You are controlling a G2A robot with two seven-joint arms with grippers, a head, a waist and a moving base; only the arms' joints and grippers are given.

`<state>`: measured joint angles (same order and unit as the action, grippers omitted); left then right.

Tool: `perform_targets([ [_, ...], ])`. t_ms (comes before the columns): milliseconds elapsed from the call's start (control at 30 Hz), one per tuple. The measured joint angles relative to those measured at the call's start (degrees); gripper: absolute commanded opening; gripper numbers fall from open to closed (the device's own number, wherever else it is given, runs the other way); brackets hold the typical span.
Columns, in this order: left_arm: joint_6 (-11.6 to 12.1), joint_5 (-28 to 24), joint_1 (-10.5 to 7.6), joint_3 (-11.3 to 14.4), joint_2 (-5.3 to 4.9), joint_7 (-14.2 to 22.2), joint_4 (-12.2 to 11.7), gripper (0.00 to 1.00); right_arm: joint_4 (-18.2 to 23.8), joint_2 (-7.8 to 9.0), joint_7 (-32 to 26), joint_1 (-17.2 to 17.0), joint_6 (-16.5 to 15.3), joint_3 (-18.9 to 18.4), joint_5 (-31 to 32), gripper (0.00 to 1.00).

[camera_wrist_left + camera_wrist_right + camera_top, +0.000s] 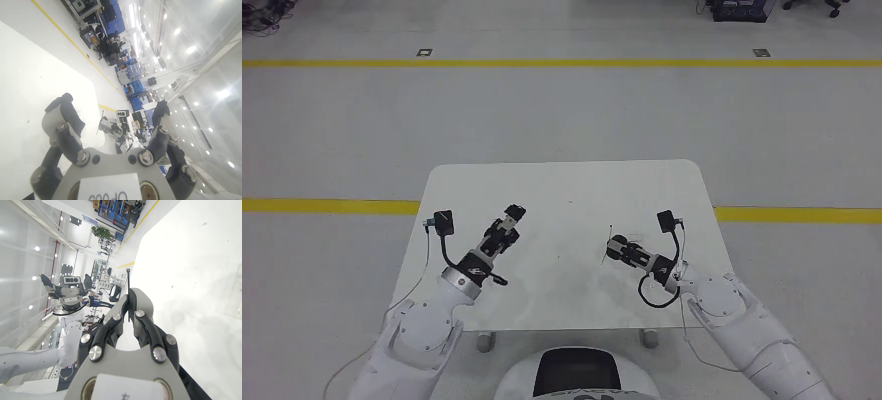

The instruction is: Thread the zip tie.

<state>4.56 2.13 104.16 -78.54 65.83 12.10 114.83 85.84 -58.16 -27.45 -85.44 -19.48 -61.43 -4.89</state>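
A thin black zip tie (128, 283) stands pinched between the pads of my right gripper (129, 300), which is shut on it; its head end sticks out past the fingertips and a short tail hangs behind. From above, the right gripper (614, 248) holds the zip tie (609, 243) just over the right half of the white table (562, 185). My left gripper (510, 222) hovers over the left half, a good gap away and facing the right one. It is open (113, 108) with nothing between its fingers (64, 108). The left wrist view also shows the zip tie (99, 122).
The tabletop carries only a few small dark specks. Its rounded front edge runs close under both arms. A faint clear shape (236, 291) lies on the table beyond the right gripper. White floor with yellow lines (562, 63) surrounds the table.
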Motion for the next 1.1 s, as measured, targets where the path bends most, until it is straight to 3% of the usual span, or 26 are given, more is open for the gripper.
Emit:
perform_targets([
  [100, 0.2, 0.5, -0.24, 0.3, -0.01, 0.2, 0.0, 1.0, 0.1, -0.08, 0.3, 0.0, 0.2, 0.2, 0.1, 0.0],
  [200, 1.1, 3.0, -1.08, 2.6, 0.0, 2.3, 0.0, 1.0, 0.1, -0.59, 2.0, 0.2, 0.9, 1.2, -0.1, 0.0],
  [300, -0.1, 8.8, -2.48, 6.4, 0.08, 3.9, -0.1, 1.0, -0.8, -1.07, 3.2, 0.6, 0.5, 1.9, -1.2, 0.0],
  [433, -3.7, 16.2, -4.8, 13.7, 0.63, 4.6, -1.0, 1.0, -2.4, -1.3, 3.9, 0.5, 0.0, 1.2, -3.0, 0.0],
  [500, -3.2, 18.2, -5.6, 15.9, 0.82, 4.0, -1.5, 1.0, -2.5, -1.3, 3.8, 0.1, 0.0, 0.5, -4.4, 0.0],
  [800, -2.6, 19.0, -5.94, 16.3, 0.82, 3.4, -1.8, 1.0, -2.4, -1.32, 3.9, -0.1, 0.0, 0.2, -5.0, 0.0],
  [933, 0.7, 27.6, -7.11, 17.9, 0.56, 1.9, -3.7, 1.0, -2.5, -1.7, 1.5, 0.2, 0.0, 0.4, -9.2, 0.0],
  [1100, 2.0, 36.5, -8.72, 20.3, 0.58, -0.4, -6.7, 1.0, -4.6, -2.01, -4.9, 1.3, 0.0, -0.1, -15.2, 0.0],
])
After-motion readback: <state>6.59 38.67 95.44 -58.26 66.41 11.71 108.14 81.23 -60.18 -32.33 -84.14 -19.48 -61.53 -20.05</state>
